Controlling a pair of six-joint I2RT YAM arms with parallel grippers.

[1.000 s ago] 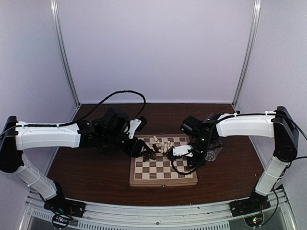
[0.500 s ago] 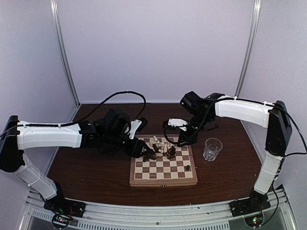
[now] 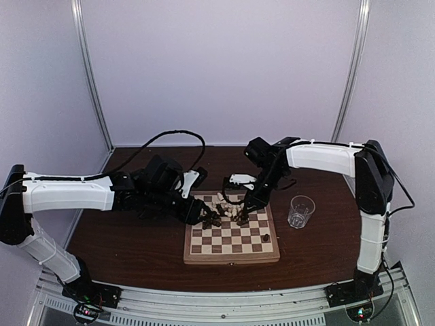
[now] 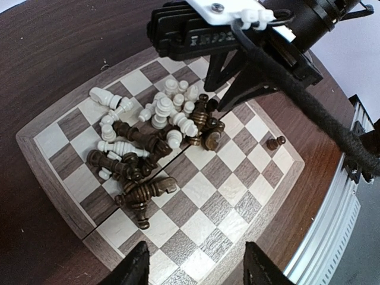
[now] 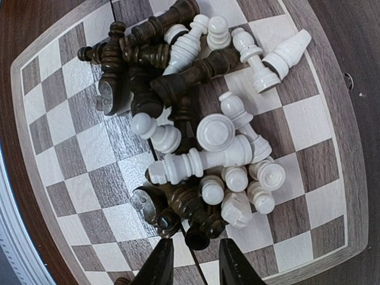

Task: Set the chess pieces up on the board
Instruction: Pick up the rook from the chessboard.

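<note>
One board (image 3: 231, 259) is lying on the dark brown surface (image 3: 136, 244), between the two arms. Its squares are dark brown and cream, and its border is greyish-brown wood.

The chess pieces (image 3: 228, 209) are making one heap on the far half of the board. Nearly all of them are lying on their sides and crossing each other. In the right wrist view I am counting about thirteen cream ones and somewhat fewer dark ones, but they are overlapping too much for an exact number. One dark pawn (image 3: 266, 238) is standing upright alone near the right edge of the board, well apart from the heap.

One clear glass (image 3: 300, 211) is standing upright on the surface, just beside the right side of the board.

The left claw (image 4: 199, 270) is hovering over the left side of the heap. Its fingers are standing apart and only board squares are showing between them, so it is holding nothing. The right claw (image 5: 196, 264) is hanging over the heap from the far side. Its fingers are parted by a narrow gap with no piece inside, and a dark piece is lying just in front of the tips.

In the left wrist view some raised lettering is showing on the black body of the right claw – too blurred to read.
</note>
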